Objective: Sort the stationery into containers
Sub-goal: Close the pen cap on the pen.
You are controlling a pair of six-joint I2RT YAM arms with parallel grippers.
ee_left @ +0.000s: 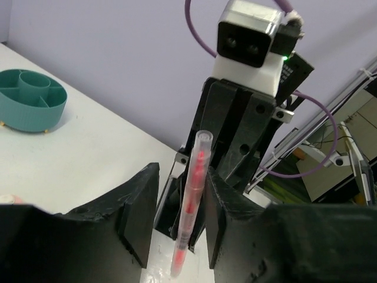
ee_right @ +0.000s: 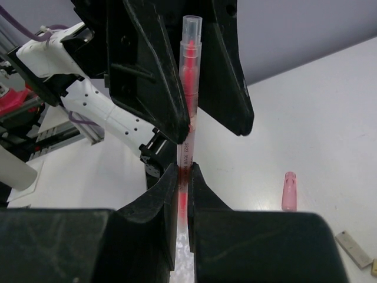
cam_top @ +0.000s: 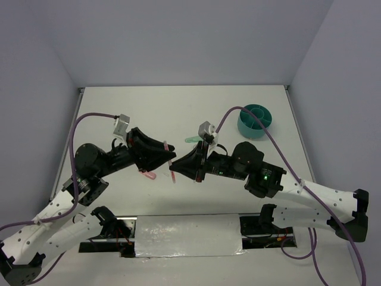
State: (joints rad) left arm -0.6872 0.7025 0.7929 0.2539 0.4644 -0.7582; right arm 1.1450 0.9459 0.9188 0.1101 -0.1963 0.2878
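Observation:
The thin pink pen [cam_top: 172, 165] stands upright above the table between my two grippers, which meet at the middle. My right gripper [ee_right: 184, 171] is shut on the pink pen [ee_right: 189, 71] near its lower part. My left gripper [ee_left: 182, 177] is open around the pink pen [ee_left: 191, 206], which lies against one finger with a gap to the other. The teal organiser cup [cam_top: 255, 121] stands at the far right, also in the left wrist view [ee_left: 29, 100]. A pink capsule [cam_top: 149, 175] lies on the table below the left gripper [cam_top: 168, 155].
A mint-green item [cam_top: 193, 139] lies just behind the right gripper [cam_top: 178, 170]. In the right wrist view the pink capsule [ee_right: 289, 191] and a grey-tan block [ee_right: 353, 240] lie to the right. Walls enclose the table [cam_top: 178, 107] on three sides.

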